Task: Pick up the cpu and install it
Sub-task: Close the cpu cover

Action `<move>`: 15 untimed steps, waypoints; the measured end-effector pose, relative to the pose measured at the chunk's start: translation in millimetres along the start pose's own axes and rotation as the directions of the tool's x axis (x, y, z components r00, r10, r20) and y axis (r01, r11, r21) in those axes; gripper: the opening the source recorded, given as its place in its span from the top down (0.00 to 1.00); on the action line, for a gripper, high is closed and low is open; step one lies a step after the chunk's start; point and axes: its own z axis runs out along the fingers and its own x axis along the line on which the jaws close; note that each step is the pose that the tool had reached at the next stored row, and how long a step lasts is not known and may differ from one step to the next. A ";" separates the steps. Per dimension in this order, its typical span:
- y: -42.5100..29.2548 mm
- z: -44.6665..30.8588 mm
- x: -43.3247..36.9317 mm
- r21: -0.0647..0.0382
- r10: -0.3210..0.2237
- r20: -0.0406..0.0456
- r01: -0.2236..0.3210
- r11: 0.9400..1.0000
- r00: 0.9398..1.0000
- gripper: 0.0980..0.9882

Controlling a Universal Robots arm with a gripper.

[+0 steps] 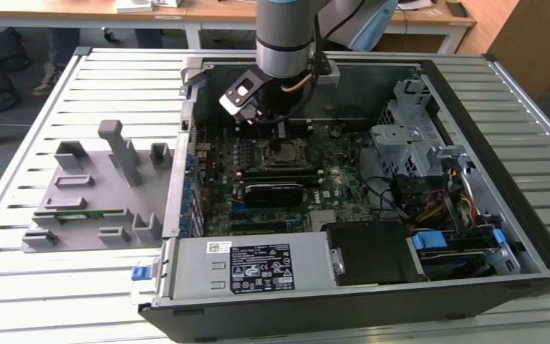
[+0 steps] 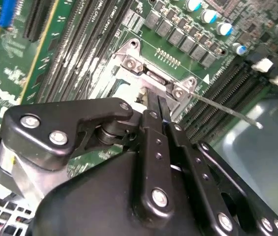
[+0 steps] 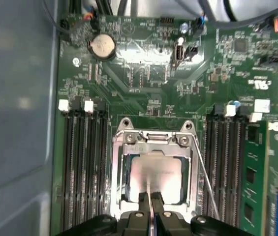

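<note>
Black gripper fingers sit pressed together, right over the cpu. They seem to pinch nothing, and only their tips reach the chip's near edge. The cpu lies flat inside the socket frame, near the middle of the motherboard. So the chip looks to be in place, and the seating step seems to be in hand. Its top is shiny silver-white and square, with a thin dark rim.
</note>
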 end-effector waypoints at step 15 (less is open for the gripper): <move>12.7 -8.1 -0.7 0.000 0.000 0.000 0.000 1.000 1.000 0.93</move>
